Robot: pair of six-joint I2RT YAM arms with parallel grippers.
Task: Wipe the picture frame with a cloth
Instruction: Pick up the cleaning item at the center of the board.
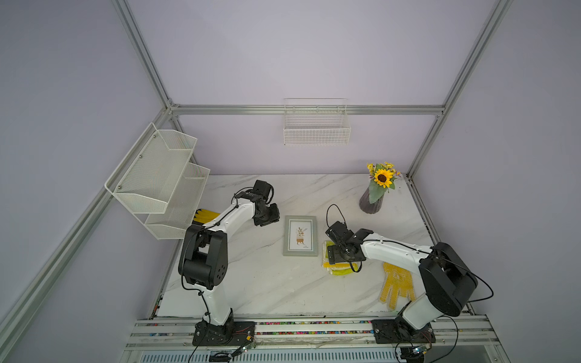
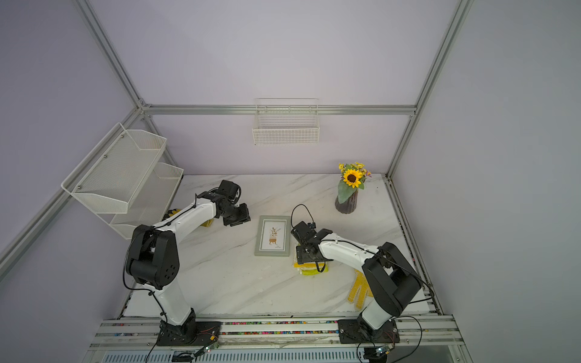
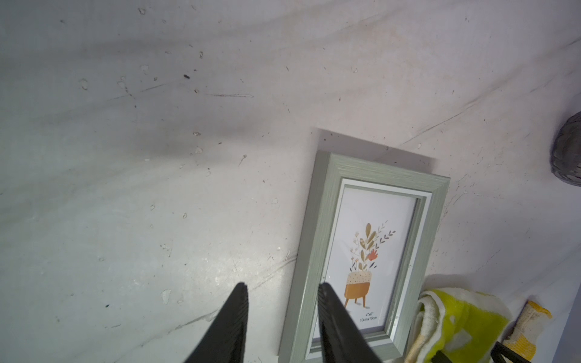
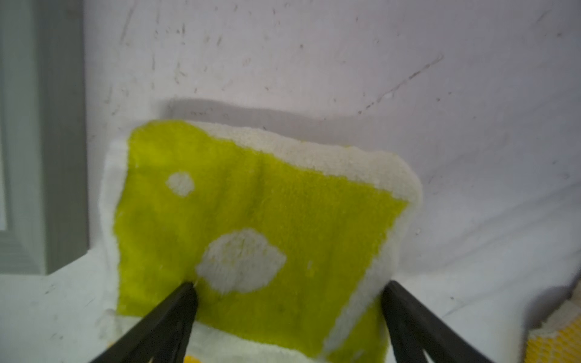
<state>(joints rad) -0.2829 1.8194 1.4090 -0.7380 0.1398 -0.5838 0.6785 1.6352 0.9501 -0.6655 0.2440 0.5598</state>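
Observation:
The picture frame [image 1: 300, 235] [image 2: 273, 235] lies flat mid-table, grey-green with a white mat and a potted-plant print. Just to its right lies the folded lime-green cloth [image 1: 339, 269] [image 2: 309, 271], mostly hidden under my right gripper [image 1: 338, 251] in both top views. In the right wrist view that gripper [image 4: 289, 286] is wide open low over the cloth [image 4: 257, 213], one finger over its green face, the other at its white edge. My left gripper [image 1: 267, 216] [image 3: 283, 287] hovers at the frame's [image 3: 371, 251] left side, jaws partly open and empty.
A dark vase with a sunflower [image 1: 375, 195] stands at the back right. A flat yellow mesh glove [image 1: 397, 284] lies under the right arm, a yellow rubber glove [image 1: 206, 216] behind the left arm. A white mesh shelf [image 1: 163, 179] overhangs the left edge; a wire basket [image 1: 316, 125] hangs on the back wall.

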